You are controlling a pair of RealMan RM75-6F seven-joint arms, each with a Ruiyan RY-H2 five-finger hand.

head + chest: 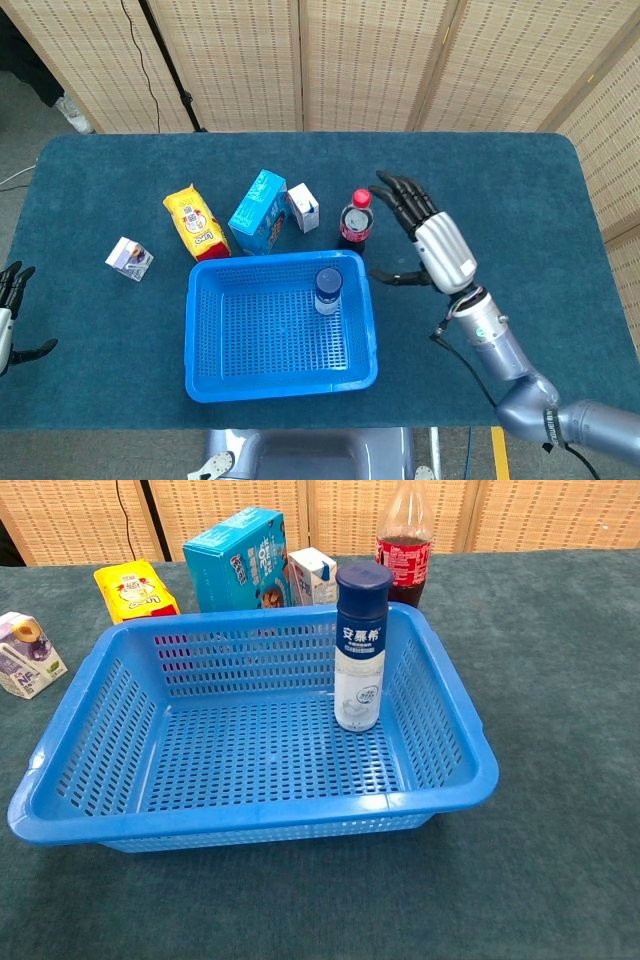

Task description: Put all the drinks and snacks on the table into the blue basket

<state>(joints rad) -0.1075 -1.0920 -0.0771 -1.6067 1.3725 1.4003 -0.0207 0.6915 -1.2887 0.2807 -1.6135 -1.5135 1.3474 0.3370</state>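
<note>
A white bottle with a dark blue cap (327, 290) (360, 645) stands upright inside the blue basket (210, 385) (250, 815), near its back right corner. Behind the basket stand a cola bottle (355, 219) (403, 542), a small white carton (303, 207) (313, 575), a blue box (258, 212) (237, 560) and a yellow snack bag (196, 222) (134, 590). A purple-and-white carton (130, 258) (27, 656) lies to the left. My right hand (430, 243) hovers open to the right of the cola bottle, holding nothing. My left hand (10, 315) shows at the left edge, fingers apart.
The dark teal table (500, 190) runs wide to the right of the basket. Woven folding screens (350, 60) stand behind the far edge.
</note>
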